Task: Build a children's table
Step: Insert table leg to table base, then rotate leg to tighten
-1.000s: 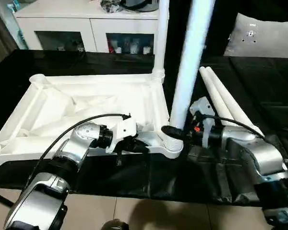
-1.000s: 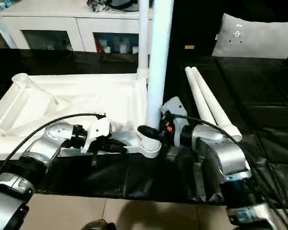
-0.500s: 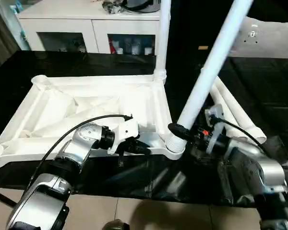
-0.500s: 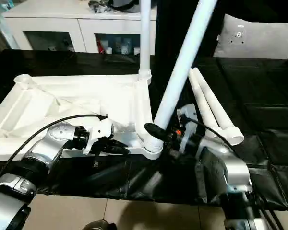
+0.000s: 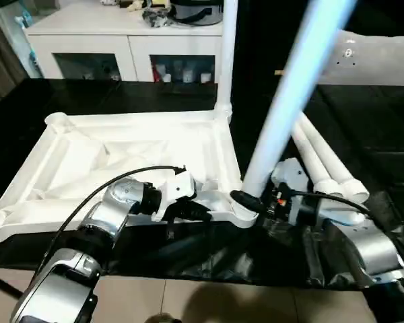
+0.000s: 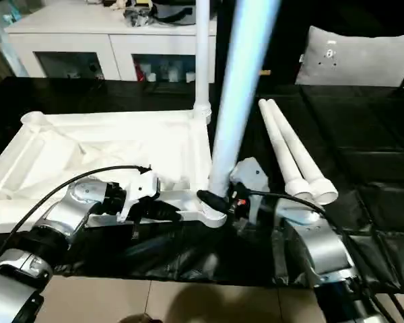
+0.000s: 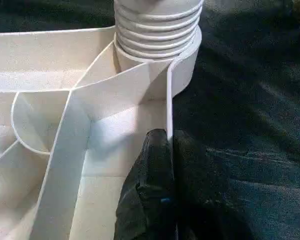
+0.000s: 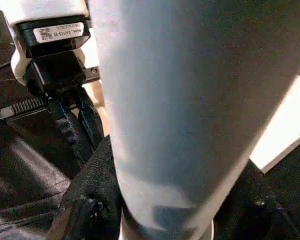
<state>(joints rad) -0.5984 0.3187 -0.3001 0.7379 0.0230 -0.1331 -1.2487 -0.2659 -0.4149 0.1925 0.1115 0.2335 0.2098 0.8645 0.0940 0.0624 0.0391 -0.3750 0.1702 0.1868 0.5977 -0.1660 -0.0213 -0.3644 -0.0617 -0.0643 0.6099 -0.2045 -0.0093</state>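
The children's table top point(image 5: 121, 155) lies upside down on the black cover, ribs up. One white leg point(image 5: 225, 54) stands upright in the far right corner socket. A second leg point(image 5: 283, 114) rises from the near right corner socket point(image 5: 244, 214), leaning slightly right. My right gripper point(image 5: 246, 200) is shut around its lower end; in the right wrist view the leg point(image 8: 180, 100) sits between the black fingers point(image 8: 90, 185). My left gripper point(image 7: 167, 142) is shut on the top's thin near rim, just beside that socket, where the leg's threaded end point(image 7: 157, 25) sits.
Two loose legs point(image 5: 320, 158) lie side by side on the black work surface point(image 5: 370, 128) to my right. A white cabinet with glass doors point(image 5: 121, 47) stands behind the table. A grey cushion point(image 6: 353, 54) rests at the far right. The work surface's front edge meets tiled floor point(image 5: 188, 303).
The held leg swung out to the right half a second ago and has now come back closer to upright. My left gripper keeps its pinch on the rim.
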